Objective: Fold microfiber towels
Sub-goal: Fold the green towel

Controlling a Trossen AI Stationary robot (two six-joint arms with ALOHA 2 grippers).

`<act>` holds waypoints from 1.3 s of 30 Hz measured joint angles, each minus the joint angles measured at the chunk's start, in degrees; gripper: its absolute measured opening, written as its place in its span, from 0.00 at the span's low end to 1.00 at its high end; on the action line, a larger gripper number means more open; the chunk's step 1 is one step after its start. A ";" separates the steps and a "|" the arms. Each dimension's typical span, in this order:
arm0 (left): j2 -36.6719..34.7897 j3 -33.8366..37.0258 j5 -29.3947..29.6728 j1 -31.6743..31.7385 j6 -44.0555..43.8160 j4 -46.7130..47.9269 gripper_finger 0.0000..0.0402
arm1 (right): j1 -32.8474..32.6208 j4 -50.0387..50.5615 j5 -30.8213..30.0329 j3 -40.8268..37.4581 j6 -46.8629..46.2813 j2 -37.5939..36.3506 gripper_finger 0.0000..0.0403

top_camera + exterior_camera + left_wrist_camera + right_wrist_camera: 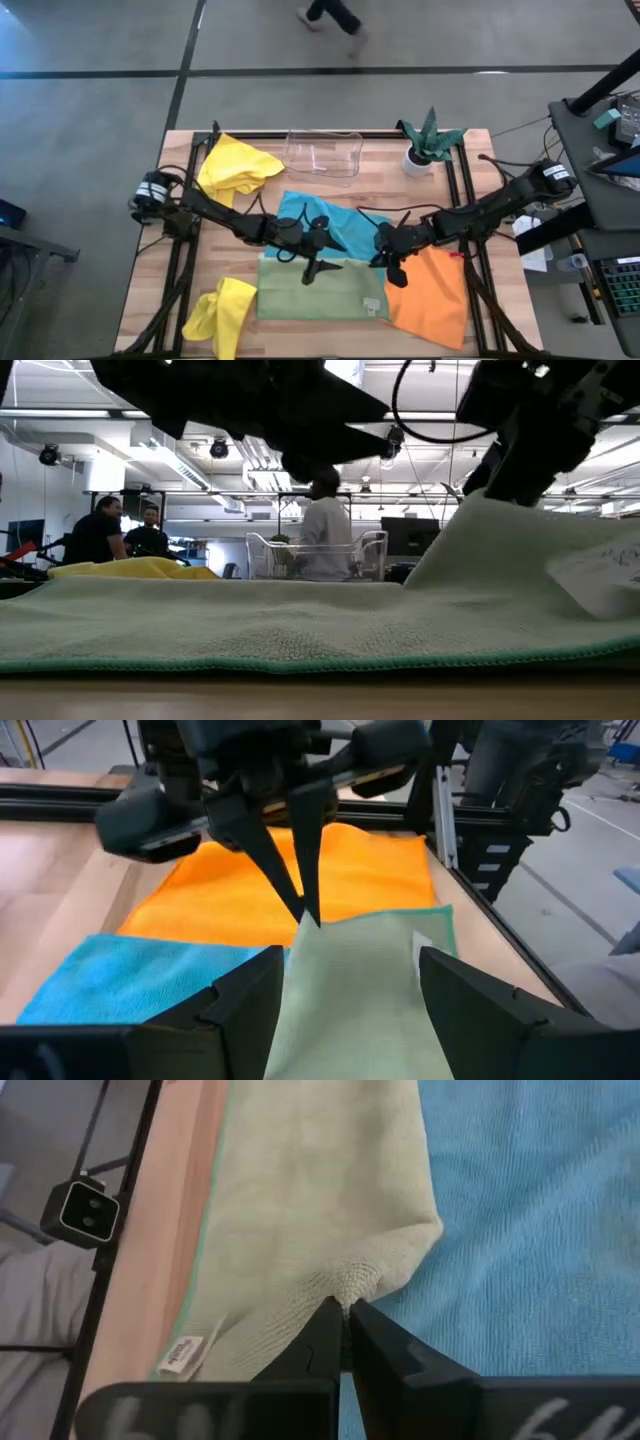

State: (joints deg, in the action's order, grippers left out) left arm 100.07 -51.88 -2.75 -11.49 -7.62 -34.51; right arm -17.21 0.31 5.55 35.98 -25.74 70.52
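Note:
The sage green towel (320, 290) lies flat near the table's front edge, partly over the turquoise towel (325, 222) behind it. An orange towel (432, 292) lies at its right. One yellow towel (238, 165) is bunched at the far left and another (220, 315) at the near left. My right gripper (345, 1315) is shut on the green towel's far right corner. My left gripper (350, 995) is open at the green towel's far edge, with nothing between its fingers. My right gripper pinches the green towel's far right corner (350, 1280) between its two fingertips, the cloth puckered there. The fingers slant down from the table's right. That corner is lifted (485, 510) and the cloth slopes taut from it; the rest lies on the table. Whether my left gripper touches the towel, I cannot tell.
A clear plastic tray (323, 153) stands at the far middle and a small potted plant (428, 142) at the far right. Black frame rails (455, 190) run along both table sides. People (120, 532) stand in the room beyond the table.

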 joint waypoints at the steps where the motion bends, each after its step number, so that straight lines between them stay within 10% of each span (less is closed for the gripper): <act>1: 1.03 -0.87 -0.13 0.04 0.00 -0.55 0.54 | 0.00 0.72 -0.18 0.68 0.24 0.00 0.02; 28: 15.14 -12.23 -11.30 4.92 -5.77 -0.45 0.64 | -0.02 3.79 -0.63 4.83 2.38 0.11 0.02; 39: 15.14 -12.17 -12.65 4.81 -7.13 0.51 0.47 | -0.02 3.48 -0.65 4.84 2.38 0.11 0.02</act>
State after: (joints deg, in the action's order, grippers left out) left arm 115.22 -64.05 -15.40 -6.68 -14.74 -34.00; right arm -17.23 3.79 4.90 40.82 -23.35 70.63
